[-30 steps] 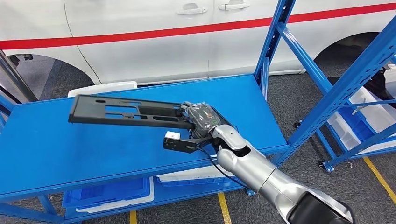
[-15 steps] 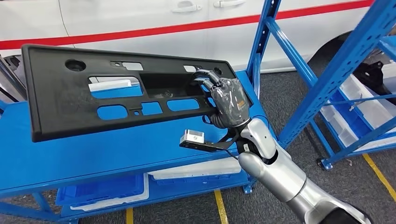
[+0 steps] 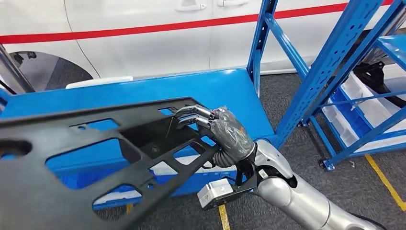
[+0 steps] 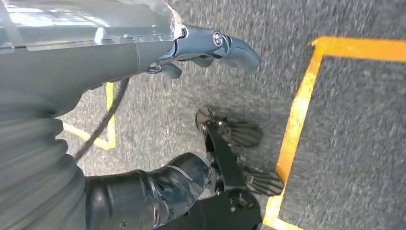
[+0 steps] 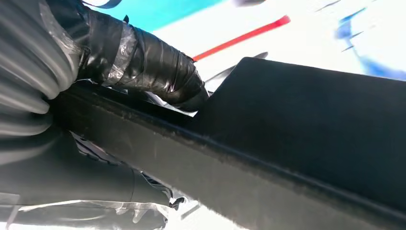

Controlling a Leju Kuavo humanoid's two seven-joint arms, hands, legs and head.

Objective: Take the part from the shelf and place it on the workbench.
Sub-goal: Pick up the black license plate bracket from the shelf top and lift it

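The right hand (image 3: 229, 135) holds the long black plastic panel with cut-outs (image 3: 95, 163) by its far end, fingers (image 3: 191, 115) curled over its edge, above the blue metal shelf (image 3: 225, 91); the left hand's (image 4: 210, 45) grip I cannot tell

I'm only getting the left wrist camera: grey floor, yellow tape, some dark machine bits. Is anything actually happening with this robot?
Observer: Yes. In the head view the right hand holds a long black part with cut-out holes.
Operator: Holds it how? Is it lying on something?
Observer: No, it hangs tilted in the air in front of the blue shelf, with the fingers hooked over its upper edge.
Operator: And close up, does the grip look firm?
Observer: The right wrist view shows the taped thumb lying against the part's edge.
Operator: What's behind all that?
Observer: A white car with a red stripe stands past the shelf.
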